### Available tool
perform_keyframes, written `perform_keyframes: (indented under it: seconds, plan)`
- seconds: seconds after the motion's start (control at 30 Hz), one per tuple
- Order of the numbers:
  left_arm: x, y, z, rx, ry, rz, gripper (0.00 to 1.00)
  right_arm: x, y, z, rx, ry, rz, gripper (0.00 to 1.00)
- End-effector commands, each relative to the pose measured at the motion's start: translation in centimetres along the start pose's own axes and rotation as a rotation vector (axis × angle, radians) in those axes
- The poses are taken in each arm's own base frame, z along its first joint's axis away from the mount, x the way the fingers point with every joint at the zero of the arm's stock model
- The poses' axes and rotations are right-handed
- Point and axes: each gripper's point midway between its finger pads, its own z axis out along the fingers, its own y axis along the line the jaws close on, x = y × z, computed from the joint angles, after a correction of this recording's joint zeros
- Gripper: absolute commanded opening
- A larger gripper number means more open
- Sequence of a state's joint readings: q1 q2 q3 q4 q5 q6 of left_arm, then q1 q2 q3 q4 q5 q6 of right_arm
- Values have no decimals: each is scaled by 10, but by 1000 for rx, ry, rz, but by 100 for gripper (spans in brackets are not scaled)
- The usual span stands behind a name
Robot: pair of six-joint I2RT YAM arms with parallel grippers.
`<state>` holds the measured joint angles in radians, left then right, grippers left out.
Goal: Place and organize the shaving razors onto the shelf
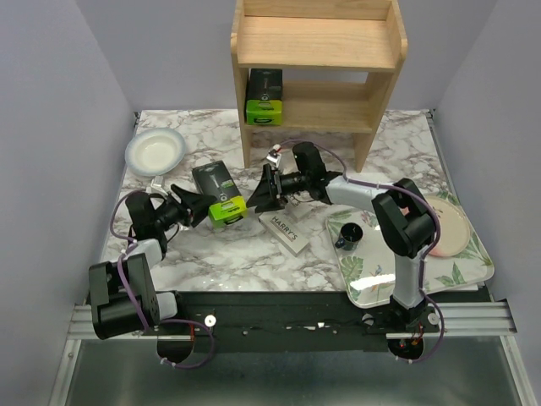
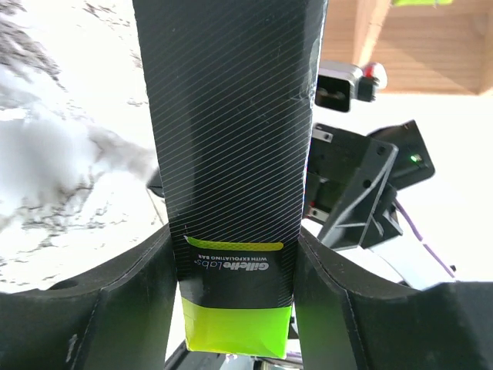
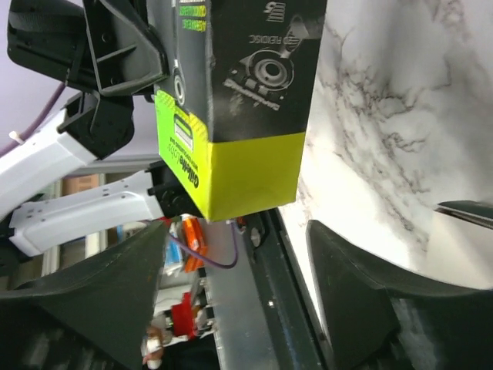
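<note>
left claw (image 2: 233,243) tight on the black-and-lime razor pack (image 2: 231,116) (lime end inward), right claw (image 3: 235,231) spread wide beside it

— The shelf (image 1: 317,42)?
— Pale bare wood, matt grain.
— And the counter (image 1: 211,249)?
— Smooth, marble-look, with a slight sheen. The black pack (image 2: 231,154) is finely striped card; the left gripper (image 2: 235,262) is matt black plastic.

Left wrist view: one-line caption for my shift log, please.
Left gripper holding the black razor pack at its lime-green end, right gripper close beside, shelf behind.
</note>
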<state>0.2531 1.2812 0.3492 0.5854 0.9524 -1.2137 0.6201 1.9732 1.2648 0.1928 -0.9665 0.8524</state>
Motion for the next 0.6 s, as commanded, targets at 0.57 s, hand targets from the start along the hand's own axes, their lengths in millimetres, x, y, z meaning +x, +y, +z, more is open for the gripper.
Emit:
perform_keyframes:
  seconds: [0.57]
  plan:
    - [9,-55,21,176,122,71,63,9,44,22,-258,143,-82,88]
